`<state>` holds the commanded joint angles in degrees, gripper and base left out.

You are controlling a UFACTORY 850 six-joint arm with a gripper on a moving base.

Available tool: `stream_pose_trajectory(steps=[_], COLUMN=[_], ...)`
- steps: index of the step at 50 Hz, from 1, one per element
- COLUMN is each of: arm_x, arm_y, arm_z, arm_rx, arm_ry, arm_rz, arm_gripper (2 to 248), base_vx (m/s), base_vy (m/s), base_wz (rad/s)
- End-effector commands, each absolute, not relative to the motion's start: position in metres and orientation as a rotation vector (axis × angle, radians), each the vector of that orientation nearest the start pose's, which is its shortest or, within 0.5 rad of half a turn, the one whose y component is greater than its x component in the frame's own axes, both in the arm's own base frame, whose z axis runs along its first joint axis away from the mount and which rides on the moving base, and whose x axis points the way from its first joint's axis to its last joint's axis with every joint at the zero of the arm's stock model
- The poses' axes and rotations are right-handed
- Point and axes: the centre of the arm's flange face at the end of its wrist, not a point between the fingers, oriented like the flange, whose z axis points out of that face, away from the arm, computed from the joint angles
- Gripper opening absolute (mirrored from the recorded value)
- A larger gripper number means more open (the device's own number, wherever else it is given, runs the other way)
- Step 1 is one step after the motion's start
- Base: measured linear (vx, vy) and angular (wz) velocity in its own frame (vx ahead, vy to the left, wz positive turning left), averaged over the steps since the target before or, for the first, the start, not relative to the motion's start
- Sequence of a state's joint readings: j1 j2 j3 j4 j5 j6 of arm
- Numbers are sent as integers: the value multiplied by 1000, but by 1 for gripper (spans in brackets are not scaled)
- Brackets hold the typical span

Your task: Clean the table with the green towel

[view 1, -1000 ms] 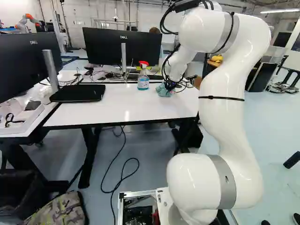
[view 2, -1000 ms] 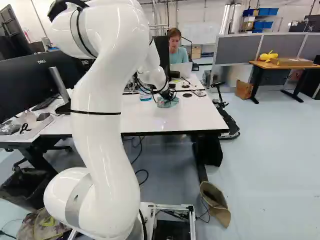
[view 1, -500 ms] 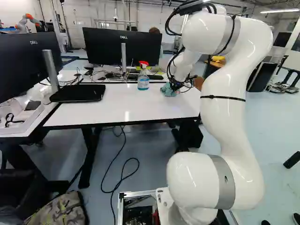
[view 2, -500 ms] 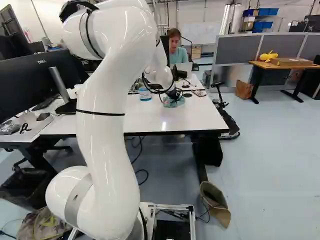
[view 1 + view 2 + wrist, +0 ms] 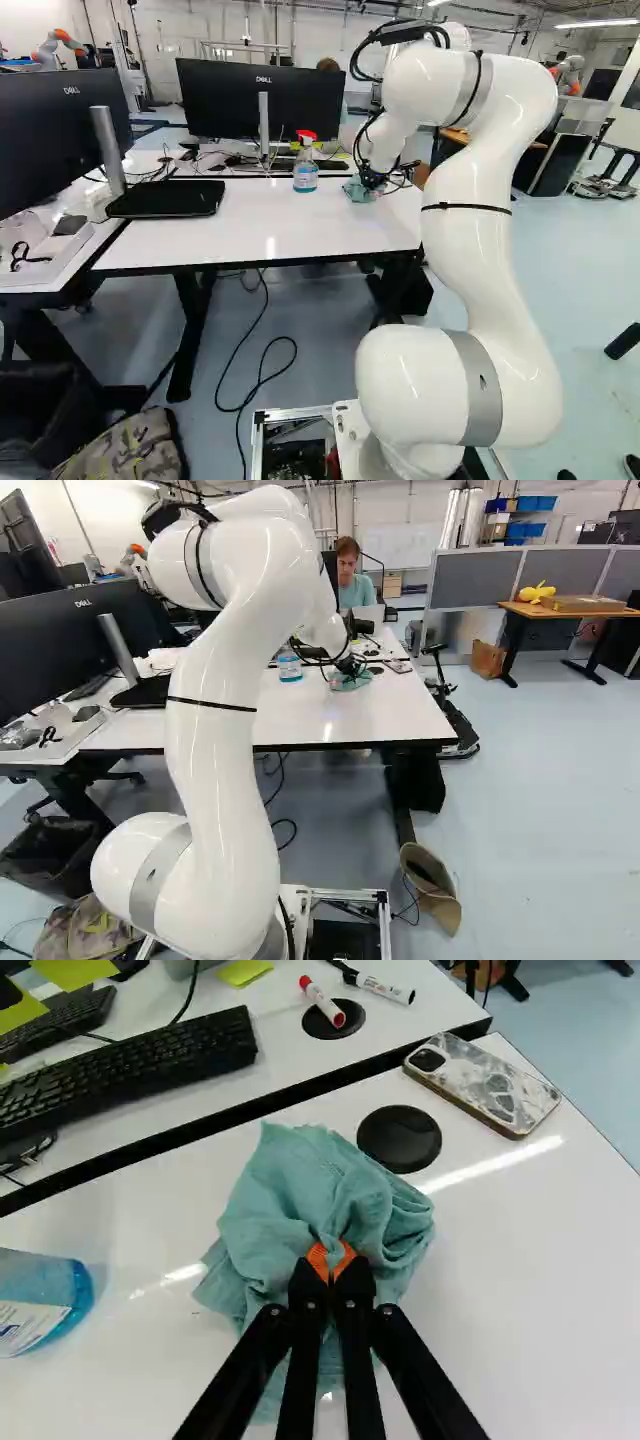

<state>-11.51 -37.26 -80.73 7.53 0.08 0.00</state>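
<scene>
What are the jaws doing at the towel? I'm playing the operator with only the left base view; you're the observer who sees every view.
Observer: They are shut on the towel: the wrist view shows a fold of it pinched between the orange pads.
Operator: Is anything lying out of my sight that a wipe could hit?
Observer: Yes, a phone, camera side up near the edge of the table, apart from the towel.
Operator: What is between them?
Observer: A round black disc, right beside the towel, with the phone a little beyond it.
</scene>
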Motion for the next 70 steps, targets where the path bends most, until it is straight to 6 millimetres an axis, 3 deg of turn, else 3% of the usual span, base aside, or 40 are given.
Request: stream_pose_trajectory(steps=[28, 70], arm_x=[696, 686], arm_y=[-92, -91], arm_z=[403, 454], arm_rx=[-2891, -2851], arm_ry=[382, 376], arm_rz=[-1170, -1265], arm_gripper=[26, 26], base_vx=[0, 0], base_vy=[0, 0], base_wz=[0, 0])
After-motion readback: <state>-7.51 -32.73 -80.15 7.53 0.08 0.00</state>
